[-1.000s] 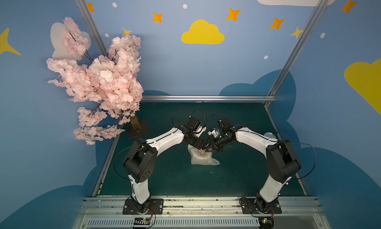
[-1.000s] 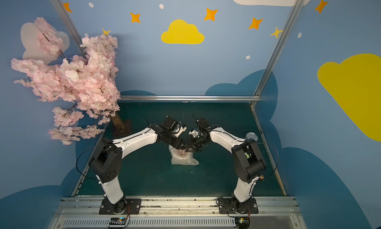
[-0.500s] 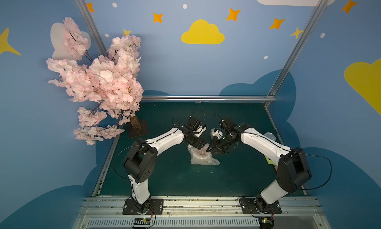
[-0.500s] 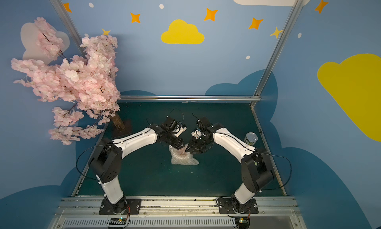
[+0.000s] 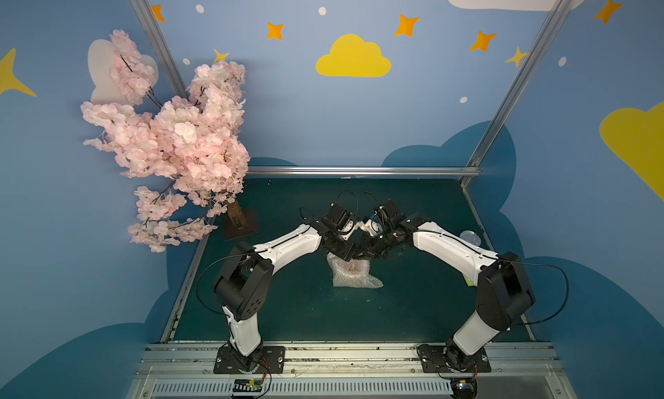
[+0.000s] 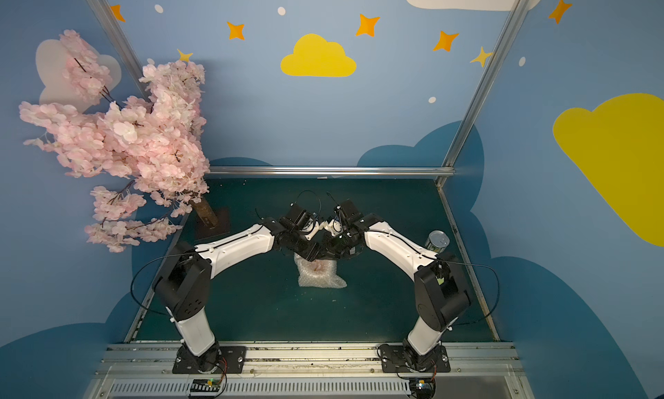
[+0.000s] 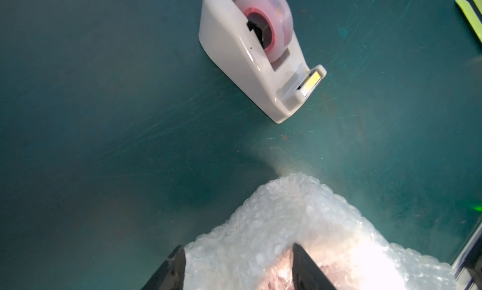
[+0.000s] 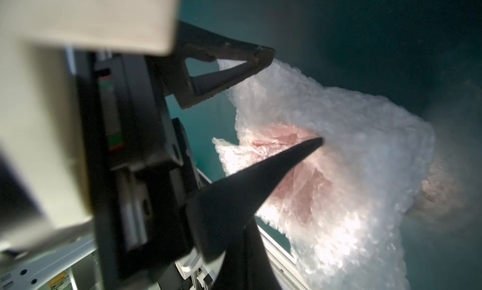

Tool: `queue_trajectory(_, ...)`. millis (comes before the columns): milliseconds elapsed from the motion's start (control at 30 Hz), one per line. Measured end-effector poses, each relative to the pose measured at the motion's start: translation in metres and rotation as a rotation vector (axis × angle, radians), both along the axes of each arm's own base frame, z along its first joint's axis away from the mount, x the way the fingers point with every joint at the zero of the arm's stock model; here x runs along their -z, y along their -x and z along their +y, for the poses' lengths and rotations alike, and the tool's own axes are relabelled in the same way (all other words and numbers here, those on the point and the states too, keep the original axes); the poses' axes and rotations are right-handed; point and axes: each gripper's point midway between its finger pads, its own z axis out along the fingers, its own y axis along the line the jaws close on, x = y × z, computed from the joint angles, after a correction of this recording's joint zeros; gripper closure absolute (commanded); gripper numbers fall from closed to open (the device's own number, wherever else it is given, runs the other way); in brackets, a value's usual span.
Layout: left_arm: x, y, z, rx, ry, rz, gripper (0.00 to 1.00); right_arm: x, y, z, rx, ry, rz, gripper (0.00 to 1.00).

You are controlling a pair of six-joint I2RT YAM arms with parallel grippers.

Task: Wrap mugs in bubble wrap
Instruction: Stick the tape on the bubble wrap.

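The bubble wrap lies as a crumpled bundle in mid-mat. The mug is wrapped inside and shows only as a reddish glow through the plastic. My left gripper reaches down onto the bundle's far side. One of its fingers is outside the wrap and the other pokes into the red mouth, with wrap filling the gap. My right gripper is shut close beside it, just above the bundle, and I see nothing held.
A white tape dispenser stands beyond the bundle. A silver tin can is at the mat's right edge and yellow-green strips lie nearby. The blossom tree on its base fills the back left.
My right gripper's jaws have closed. The right arm swung its elbow out low to the right and has come back up. The left arm and the bundle have stayed put.
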Motion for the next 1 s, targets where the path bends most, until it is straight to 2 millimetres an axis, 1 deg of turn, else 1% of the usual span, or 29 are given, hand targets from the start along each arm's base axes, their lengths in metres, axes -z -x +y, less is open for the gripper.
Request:
queue_trajectory(233, 0.000, 0.000, 0.000, -0.007, -0.001, -0.002, 0.36, 0.026, -0.001, 0.002, -0.005, 0.030, 0.021, 0.97)
queue_trajectory(467, 0.000, 0.000, -0.001, -0.005, -0.002, -0.004, 0.36, 0.052, -0.001, -0.003, -0.010, 0.097, 0.039, 0.97)
queue_trajectory(533, 0.000, 0.000, -0.002, -0.004, -0.003, -0.006, 0.36, 0.056, 0.000, -0.005, -0.009, 0.114, 0.043, 0.97)
queue_trajectory(733, 0.000, 0.001, -0.002, -0.002, -0.006, -0.010, 0.36, 0.061, -0.002, -0.012, -0.002, 0.156, 0.029, 0.97)
queue_trajectory(800, 0.000, 0.001, -0.003, -0.001, -0.007, -0.010, 0.35, 0.061, -0.002, -0.013, 0.000, 0.164, 0.028, 0.95)
queue_trajectory(900, 0.000, 0.000, -0.002, -0.004, -0.011, -0.016, 0.32, 0.058, -0.002, -0.013, 0.002, 0.163, 0.022, 0.92)
queue_trajectory(1000, -0.003, -0.002, -0.001, -0.012, -0.018, -0.030, 0.28, 0.051, 0.000, -0.013, 0.001, 0.155, 0.016, 0.89)
